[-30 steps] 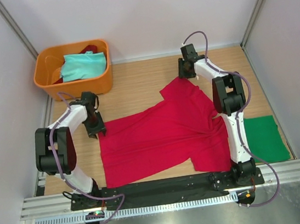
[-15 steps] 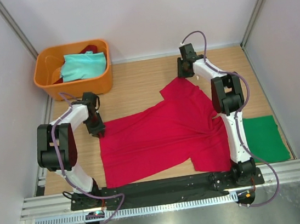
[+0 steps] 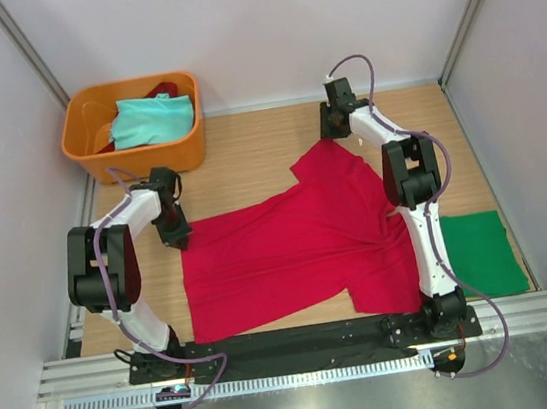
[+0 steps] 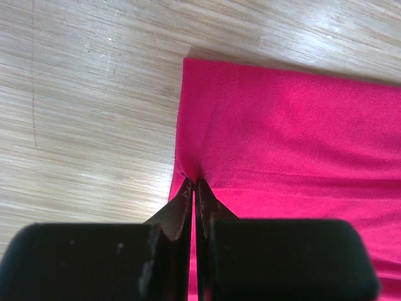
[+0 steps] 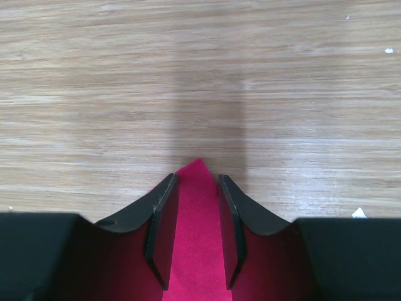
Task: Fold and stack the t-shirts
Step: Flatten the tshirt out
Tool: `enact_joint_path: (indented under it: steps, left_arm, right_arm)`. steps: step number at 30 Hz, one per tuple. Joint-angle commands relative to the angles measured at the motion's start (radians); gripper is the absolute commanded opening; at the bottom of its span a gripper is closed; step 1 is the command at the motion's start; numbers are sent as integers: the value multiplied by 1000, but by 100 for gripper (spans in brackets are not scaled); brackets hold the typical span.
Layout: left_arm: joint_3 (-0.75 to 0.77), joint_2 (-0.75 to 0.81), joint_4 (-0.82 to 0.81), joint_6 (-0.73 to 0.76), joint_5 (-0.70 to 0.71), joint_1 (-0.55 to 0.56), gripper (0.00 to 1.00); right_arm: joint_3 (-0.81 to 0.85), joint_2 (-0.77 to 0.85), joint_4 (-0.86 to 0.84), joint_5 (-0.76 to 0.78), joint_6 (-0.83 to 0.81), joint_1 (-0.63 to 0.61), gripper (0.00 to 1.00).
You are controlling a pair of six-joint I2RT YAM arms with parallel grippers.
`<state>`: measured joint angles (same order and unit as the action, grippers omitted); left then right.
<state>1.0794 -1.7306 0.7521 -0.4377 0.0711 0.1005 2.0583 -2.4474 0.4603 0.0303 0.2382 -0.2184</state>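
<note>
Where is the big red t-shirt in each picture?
Top external: the red fabric t-shirt lies spread across the middle.
Left wrist: its corner fills the right side, pinched at the bottom by the left gripper.
Right wrist: only a pointed tip at bottom centre.
Shared landmark: the light wooden tabletop under it.

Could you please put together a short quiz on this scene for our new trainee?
1. True or false: the left gripper hangs open, clear of the red t-shirt.
2. The folded green shirt lies: A) on top of the red t-shirt; B) on the table beside the right arm; C) in the left gripper.
3. What sits between the right gripper fingers?

Key: 1 false, it is shut on the shirt's edge; 2 B; 3 a corner of the red t-shirt.
</note>
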Motion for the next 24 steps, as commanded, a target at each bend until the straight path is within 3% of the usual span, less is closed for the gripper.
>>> enact_joint_path:
  steps: [1, 5, 8, 11, 24]
  left_arm:
    - [40, 2, -2, 4, 12, -10, 0]
    - [43, 3, 0, 5, 9, -16, 0]
    - [50, 9, 3, 2, 1, -22, 0]
    - [65, 17, 16, -9, -20, -35, 0]
    - [249, -61, 24, -65, -180, -130, 0]
  right_arm:
    - [48, -25, 3, -10, 0, -10, 38]
    - [51, -38, 15, -6, -2, -10, 34]
    - [56, -47, 23, 8, 0, -9, 8]
    - [60, -42, 17, 45, 6, -10, 3]
    - [49, 100, -170, 210, 52, 24, 1]
